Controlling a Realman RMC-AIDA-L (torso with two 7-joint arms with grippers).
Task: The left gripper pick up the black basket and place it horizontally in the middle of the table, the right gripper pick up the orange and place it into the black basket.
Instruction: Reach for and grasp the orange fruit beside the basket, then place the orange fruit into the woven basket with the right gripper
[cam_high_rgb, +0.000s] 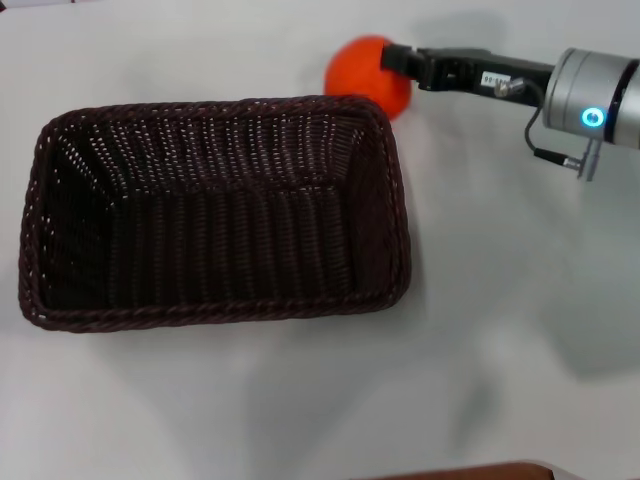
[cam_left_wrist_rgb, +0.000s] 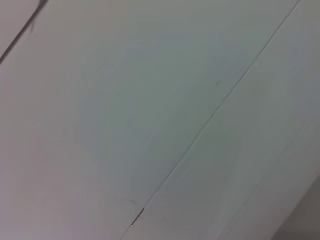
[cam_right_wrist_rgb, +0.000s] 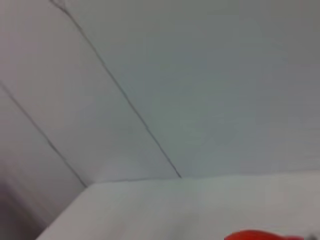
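Basket (cam_high_rgb: 210, 215): centre-left of frame, on table (cam_high_rgb: 500, 300). Orange (cam_high_rgb: 365, 72): top centre, touching basket's far rim. Right gripper (cam_high_rgb: 400, 62): apparently clamped on orange; white label illegible.

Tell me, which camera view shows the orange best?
The head view: the orange shows round beyond the black basket, at the right gripper. The right wrist view shows only a sliver; the left wrist view shows none.
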